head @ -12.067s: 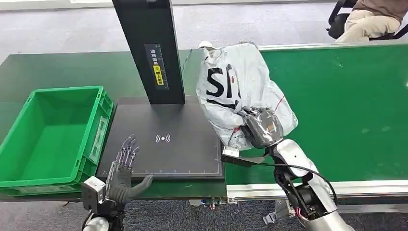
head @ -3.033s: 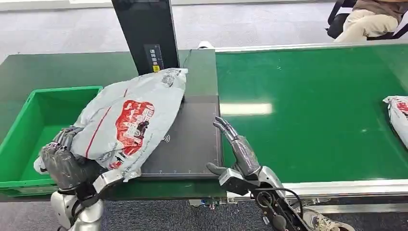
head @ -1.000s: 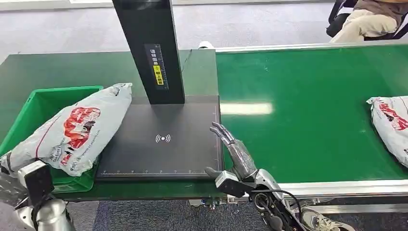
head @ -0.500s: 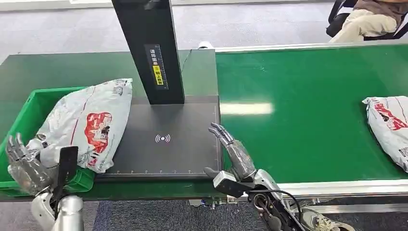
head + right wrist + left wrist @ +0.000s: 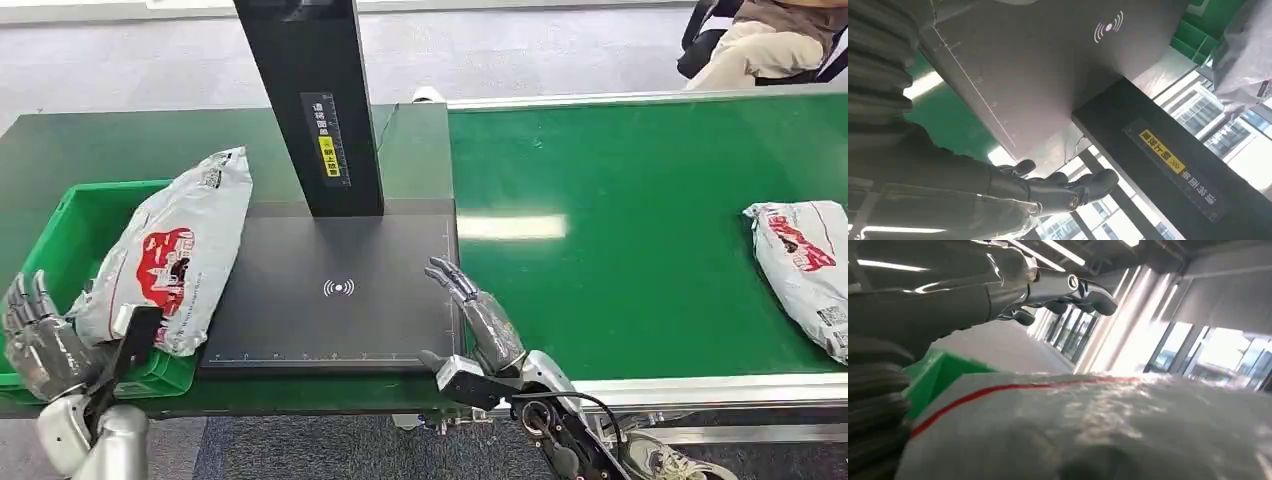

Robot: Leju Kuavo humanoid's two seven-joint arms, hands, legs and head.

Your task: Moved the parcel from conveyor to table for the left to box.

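A grey parcel (image 5: 170, 250) with a red print lies tilted across the right rim of the green box (image 5: 75, 225), one end sticking up toward the back. My left hand (image 5: 40, 340) is just in front of it at the box's near edge, fingers spread and holding nothing. The left wrist view looks across the parcel (image 5: 1098, 430) with my left hand's fingers (image 5: 1073, 290) raised above it. My right hand (image 5: 480, 320) hovers open over the near right corner of the black scanner plate (image 5: 340, 290). In the right wrist view my right hand (image 5: 1048, 190) is stretched out flat beside the plate (image 5: 1038, 65).
A black scanner post (image 5: 310, 100) rises from the back of the plate. A second grey parcel (image 5: 805, 265) lies at the right end of the green conveyor belt (image 5: 640, 220). A seated person (image 5: 765, 35) is beyond the conveyor at the back right.
My left hand has let go of the parcel and drawn back open. The parcel has settled deeper over the box rim. The second parcel has ridden leftward on the belt.
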